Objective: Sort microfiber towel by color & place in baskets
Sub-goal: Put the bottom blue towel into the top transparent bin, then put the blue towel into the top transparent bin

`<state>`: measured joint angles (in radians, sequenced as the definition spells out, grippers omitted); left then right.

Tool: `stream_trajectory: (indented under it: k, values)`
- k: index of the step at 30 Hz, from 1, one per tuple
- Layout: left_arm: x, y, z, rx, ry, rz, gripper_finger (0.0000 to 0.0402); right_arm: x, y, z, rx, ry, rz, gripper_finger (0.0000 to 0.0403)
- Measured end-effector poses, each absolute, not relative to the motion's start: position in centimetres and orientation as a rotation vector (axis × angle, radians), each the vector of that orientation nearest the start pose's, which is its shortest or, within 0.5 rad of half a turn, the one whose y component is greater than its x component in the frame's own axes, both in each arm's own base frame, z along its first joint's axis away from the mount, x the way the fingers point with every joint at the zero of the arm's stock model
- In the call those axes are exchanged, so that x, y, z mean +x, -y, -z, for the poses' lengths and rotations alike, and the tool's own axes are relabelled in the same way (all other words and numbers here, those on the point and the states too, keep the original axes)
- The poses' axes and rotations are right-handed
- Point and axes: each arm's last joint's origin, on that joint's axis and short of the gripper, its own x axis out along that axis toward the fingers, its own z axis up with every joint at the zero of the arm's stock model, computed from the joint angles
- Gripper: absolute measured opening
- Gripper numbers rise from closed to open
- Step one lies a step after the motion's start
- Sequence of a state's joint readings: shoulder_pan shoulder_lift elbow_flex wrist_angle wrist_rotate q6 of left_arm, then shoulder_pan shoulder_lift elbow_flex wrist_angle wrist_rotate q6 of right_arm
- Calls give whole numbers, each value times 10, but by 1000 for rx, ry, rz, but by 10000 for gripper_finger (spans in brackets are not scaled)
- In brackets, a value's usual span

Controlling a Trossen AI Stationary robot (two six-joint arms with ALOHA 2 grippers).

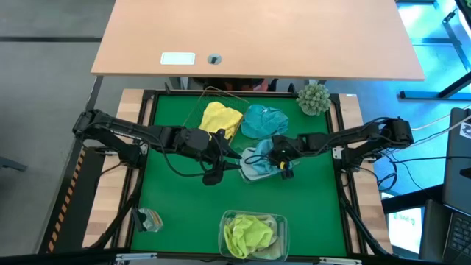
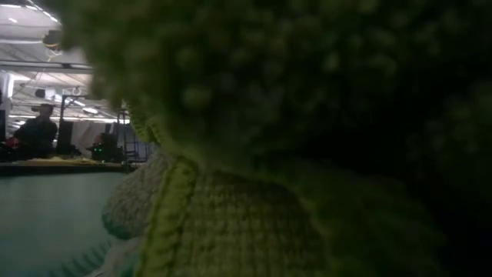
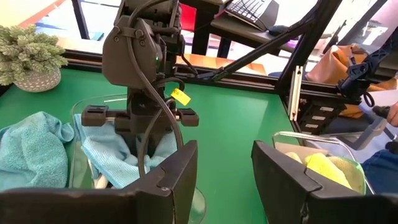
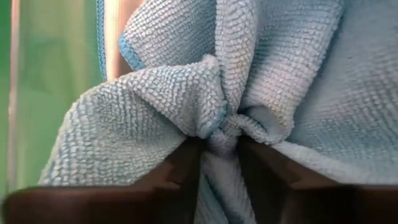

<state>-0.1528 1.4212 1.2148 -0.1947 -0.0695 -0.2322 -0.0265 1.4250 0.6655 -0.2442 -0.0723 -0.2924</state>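
On the green mat (image 1: 176, 213) the right gripper (image 1: 274, 160) is over a clear tub (image 3: 81, 124), its fingers pinching a fold of light blue towel (image 4: 186, 106) inside it. Beside it the left gripper (image 3: 224, 180) hangs with fingers apart, holding nothing. Farther back, a wooden desk (image 1: 257, 37) stands behind the mat.
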Motion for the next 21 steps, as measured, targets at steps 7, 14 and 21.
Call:
stream_trajectory:
  k: [7, 14, 21]
  values:
    - [307, 47, -348, -133, -371, 111, 147, 260, 5, -184, -209, -1074, -200, 163]
    - [302, 47, -354, -45, -350, 123, 147, 267, 5, -226, -201, -1147, -211, 166]
    - [297, 53, -338, 14, -397, 153, 147, 267, 5, -257, -196, -1196, -218, 166]
